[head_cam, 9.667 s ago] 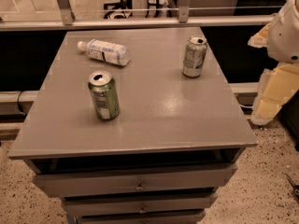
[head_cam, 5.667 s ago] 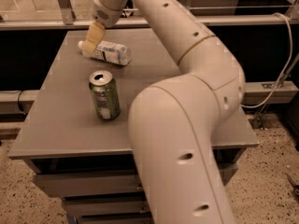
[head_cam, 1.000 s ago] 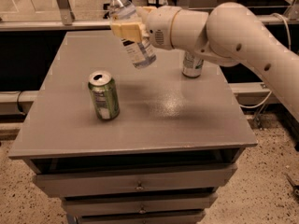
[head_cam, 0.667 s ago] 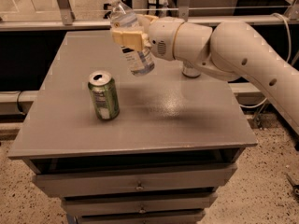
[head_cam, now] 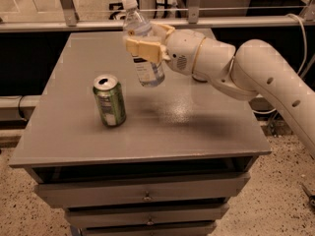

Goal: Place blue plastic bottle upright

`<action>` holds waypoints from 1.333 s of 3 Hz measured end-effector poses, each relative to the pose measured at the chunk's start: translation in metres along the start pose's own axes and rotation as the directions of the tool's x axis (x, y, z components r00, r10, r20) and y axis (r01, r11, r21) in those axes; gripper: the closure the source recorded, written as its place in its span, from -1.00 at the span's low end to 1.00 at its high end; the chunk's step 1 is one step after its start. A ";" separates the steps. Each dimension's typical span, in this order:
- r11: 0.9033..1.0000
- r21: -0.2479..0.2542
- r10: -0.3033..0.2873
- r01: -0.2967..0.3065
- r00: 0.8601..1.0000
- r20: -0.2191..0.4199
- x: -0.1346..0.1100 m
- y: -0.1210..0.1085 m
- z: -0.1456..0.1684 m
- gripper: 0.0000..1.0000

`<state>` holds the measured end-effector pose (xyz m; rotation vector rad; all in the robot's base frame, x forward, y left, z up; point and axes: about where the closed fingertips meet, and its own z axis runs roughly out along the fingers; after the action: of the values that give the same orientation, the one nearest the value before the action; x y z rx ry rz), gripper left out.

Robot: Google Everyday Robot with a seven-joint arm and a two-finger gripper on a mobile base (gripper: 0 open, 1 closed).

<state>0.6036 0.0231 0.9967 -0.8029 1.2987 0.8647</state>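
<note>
The blue plastic bottle (head_cam: 144, 53), clear with a white cap and a pale label, hangs above the grey table (head_cam: 78, 132), nearly upright with its cap tilted slightly left. My gripper (head_cam: 146, 41) comes in from the right and is shut on the bottle's middle, its tan fingers (head_cam: 142, 49) on either side. The bottle's base is off the tabletop, above the table's centre.
A green drink can (head_cam: 110, 100) stands upright on the table, left and in front of the bottle. The silver-grey can is hidden behind my arm (head_cam: 236, 68). Drawers (head_cam: 142, 196) sit below the tabletop. A rail (head_cam: 74, 26) runs behind the table.
The bottle went from lying at the back left to being lifted in my gripper. Over the last second it has turned closer to upright and shifted slightly.
</note>
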 end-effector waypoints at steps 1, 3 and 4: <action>0.998 -0.067 0.013 -0.008 0.998 0.067 0.010 0.004 -0.021 1.00; 0.992 -0.127 -0.007 0.026 0.990 0.141 0.018 0.011 -0.051 1.00; 0.990 -0.131 -0.026 0.049 0.985 0.170 0.019 0.015 -0.078 1.00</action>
<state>0.5552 -0.0369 0.9696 -0.8389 1.0821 0.9768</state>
